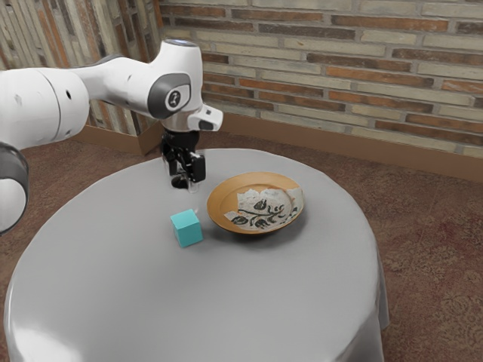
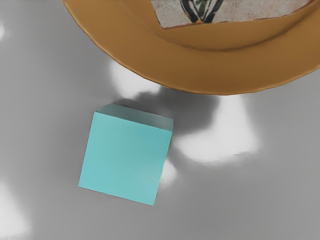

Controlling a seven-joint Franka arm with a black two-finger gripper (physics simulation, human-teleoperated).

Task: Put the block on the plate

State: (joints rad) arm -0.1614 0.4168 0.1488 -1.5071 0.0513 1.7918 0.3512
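Block [image 1: 186, 228] sits on the table [image 1: 113, 279], just beside the plate [image 1: 222, 205], toward the exterior view's left and near side. The gripper [image 1: 187, 179] is clear of it, on its far side; whether its jaws stand apart or together I cannot tell. A descent too close to the plate could knock its rim, a crooked grip could twist the block loose, and too low a carry could catch that rim.
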